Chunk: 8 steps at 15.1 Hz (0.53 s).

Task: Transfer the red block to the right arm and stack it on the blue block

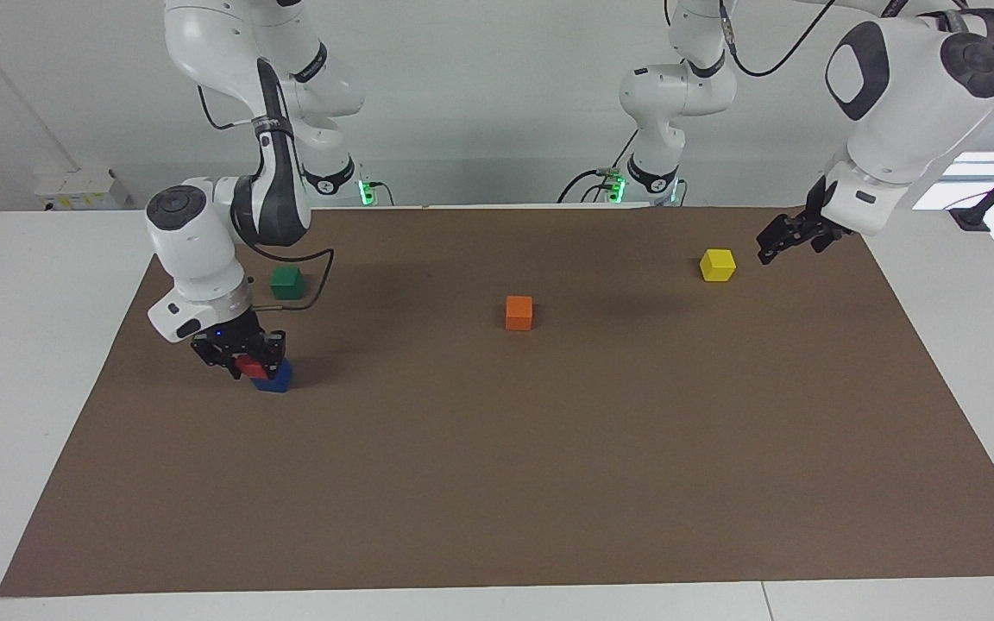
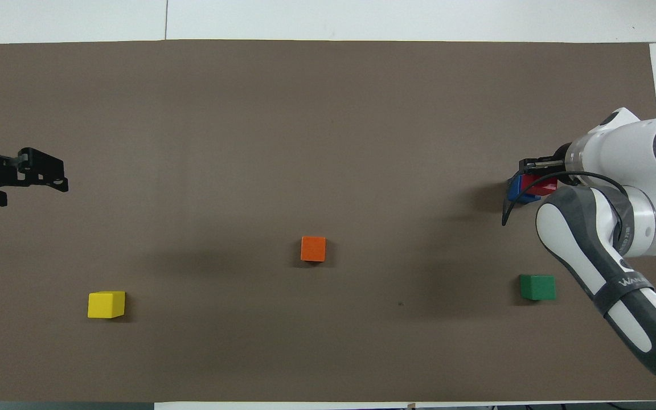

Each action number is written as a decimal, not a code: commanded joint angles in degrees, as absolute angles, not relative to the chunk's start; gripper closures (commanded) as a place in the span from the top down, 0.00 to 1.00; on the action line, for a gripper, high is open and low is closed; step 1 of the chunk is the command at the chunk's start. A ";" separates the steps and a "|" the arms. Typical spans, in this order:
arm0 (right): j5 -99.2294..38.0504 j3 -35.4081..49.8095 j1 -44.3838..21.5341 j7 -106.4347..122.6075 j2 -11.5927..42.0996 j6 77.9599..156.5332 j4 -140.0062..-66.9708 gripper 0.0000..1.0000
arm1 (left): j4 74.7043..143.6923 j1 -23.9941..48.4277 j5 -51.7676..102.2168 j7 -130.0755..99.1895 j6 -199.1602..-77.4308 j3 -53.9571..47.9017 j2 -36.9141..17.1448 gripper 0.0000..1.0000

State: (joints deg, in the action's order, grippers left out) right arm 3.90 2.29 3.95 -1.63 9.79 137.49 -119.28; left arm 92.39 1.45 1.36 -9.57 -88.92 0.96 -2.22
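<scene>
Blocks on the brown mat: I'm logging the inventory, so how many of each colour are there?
red block: 1, in the right gripper, on the blue
blue block: 1
green block: 1
orange block: 1
yellow block: 1
Total: 5

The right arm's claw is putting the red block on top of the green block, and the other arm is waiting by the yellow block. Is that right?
Not quite. The block under the red block is the blue block, not the green one. The facing view shows the right claw holding red on it. The green block sits alone, nearer to the robots. The left claw isn't waiting by the yellow block either.
</scene>
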 commanded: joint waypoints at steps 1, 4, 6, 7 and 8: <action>3.96 2.64 4.66 -0.17 8.35 138.69 -121.02 0.00 | 89.65 3.25 1.67 -8.62 -89.03 2.37 -3.25 1.00; 3.96 2.64 4.57 -0.18 8.52 140.01 -121.29 0.00 | 89.12 5.52 1.23 -8.52 -88.77 3.16 -4.74 1.00; 3.96 2.64 4.48 -0.18 8.96 140.88 -121.55 0.00 | 87.28 6.68 1.23 -8.53 -87.29 4.22 -5.36 1.00; 3.96 2.64 4.48 -0.18 8.96 140.98 -121.55 0.00 | 87.19 6.33 1.40 -8.61 -86.75 3.78 -5.10 1.00; 3.96 2.64 4.48 -0.18 8.96 140.98 -121.64 0.00 | 87.71 6.07 1.67 -8.35 -86.14 3.61 -4.23 1.00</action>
State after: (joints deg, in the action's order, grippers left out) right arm 3.90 2.29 3.94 -1.63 9.79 139.35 -120.19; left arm 89.75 5.27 1.38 -9.19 -88.61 2.52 -4.02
